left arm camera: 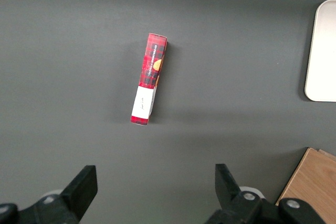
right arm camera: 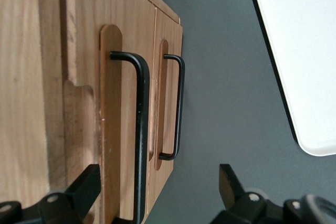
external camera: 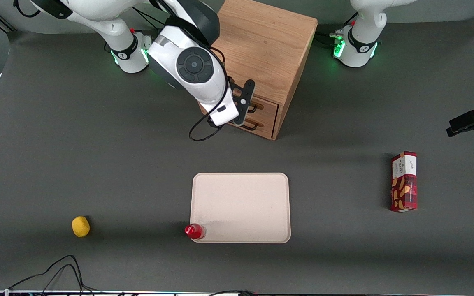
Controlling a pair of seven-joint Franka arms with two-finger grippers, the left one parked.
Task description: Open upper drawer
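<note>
**Right wrist view: gripper at the drawer handles, both drawers flush**

Right wrist view, close on the cabinet [right arm camera: 37,77] face. Light oak, visible grain, flat panel fronts. The upper drawer [right arm camera: 123,129] sits flush with the frame, closed. Its handle [right arm camera: 140,129] is a thin black wire bar, bent at the corners and standing off a long recess with rounded ends cut into the wood. The lower drawer [right arm camera: 169,30] carries a matching bar and is also shut. The gripper [right arm camera: 157,192] has its fingers spread wide; the upper handle's bar runs down between them, nearer to one finger [right arm camera: 84,187], with nothing clamped.

Front view: the cabinet [external camera: 261,45] is a plain oak box standing on a dark grey matte table [external camera: 76,144], between the two arm bases. The two drawers face the camera at an angle, the upper drawer [external camera: 268,107] above its twin [external camera: 261,123]. The gripper [external camera: 243,107] hangs right at the drawer fronts.

Nearer the camera lies a pale, smooth rectangular tray [external camera: 241,207] with rounded corners and a raised rim. A small red-capped bottle [external camera: 194,231] stands touching its corner. A yellow rounded lump [external camera: 80,226] sits well apart toward the working arm's end. A red patterned carton [external camera: 404,181] lies toward the parked arm's end.
</note>
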